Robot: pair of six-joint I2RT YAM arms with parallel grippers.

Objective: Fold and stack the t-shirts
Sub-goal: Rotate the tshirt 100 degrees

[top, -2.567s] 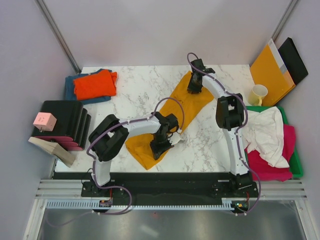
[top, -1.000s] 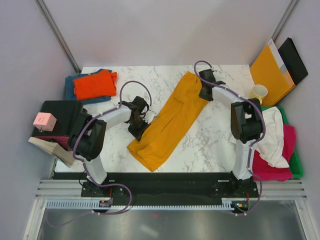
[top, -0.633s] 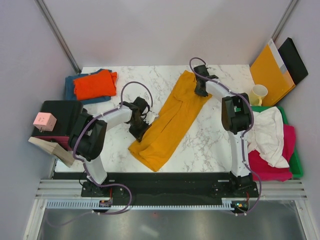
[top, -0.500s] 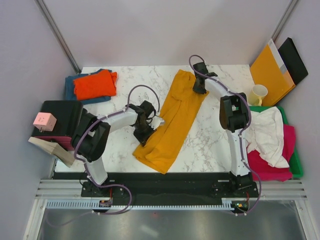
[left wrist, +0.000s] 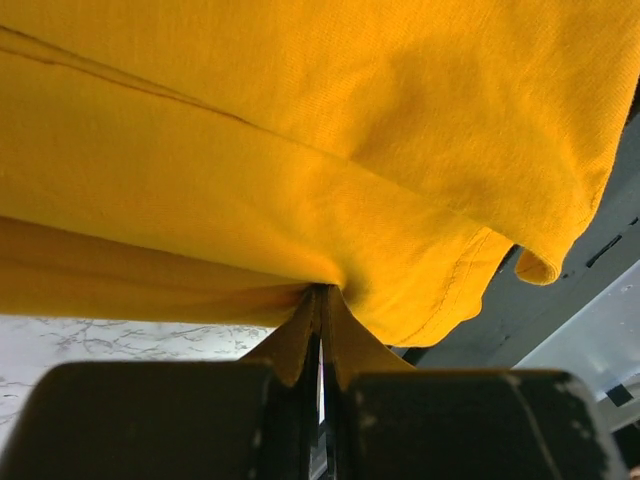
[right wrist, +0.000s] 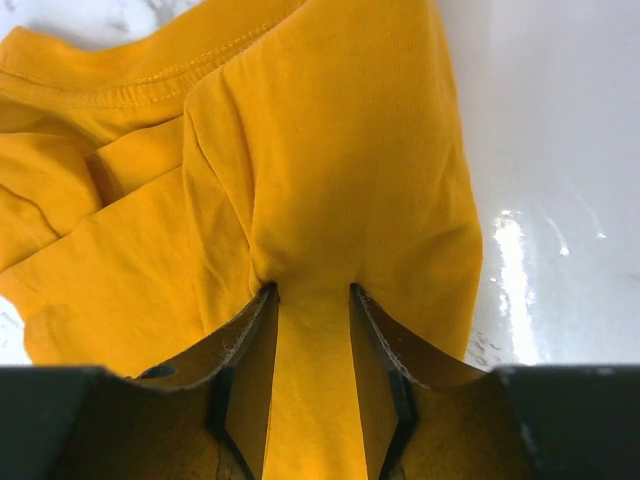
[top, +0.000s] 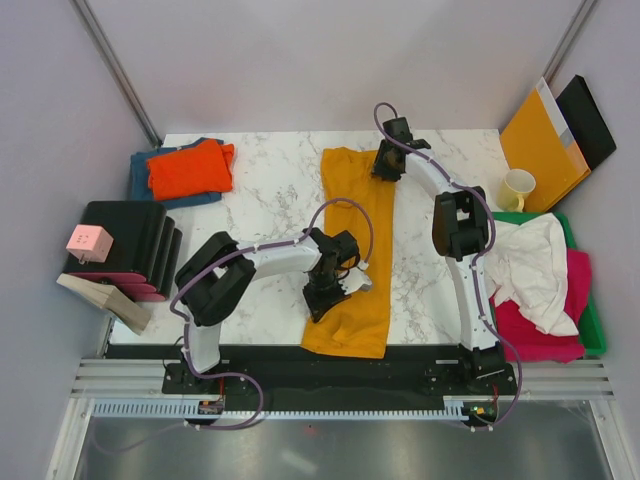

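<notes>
**Though pinched near one end, the mustard-yellow t-shirt [top: 362,250] lies lengthwise on the table [top: 270,200]**

As we look down, it stretches as a long band from the far side to the near edge. Our left gripper [left wrist: 322,300] is clamped tight on a fold near the near end. Our right gripper [right wrist: 312,292] sits at the far end, jaws parted with cloth between them; whether it grips, we cannot tell. At the far left corner the orange t-shirt [top: 190,168] lies on the teal t-shirt [top: 140,182].

1. The left arm [top: 262,262] bends at the elbow and reaches right, wrist angled down.
2. The left claw [left wrist: 321,300] is pinched tight on a fold of the mustard-yellow t-shirt [left wrist: 300,150].
3. The right arm [top: 458,225] stretches far forward and inward.
4. The right claw [right wrist: 310,300] has its fingers parted, with cloth between them.
</notes>
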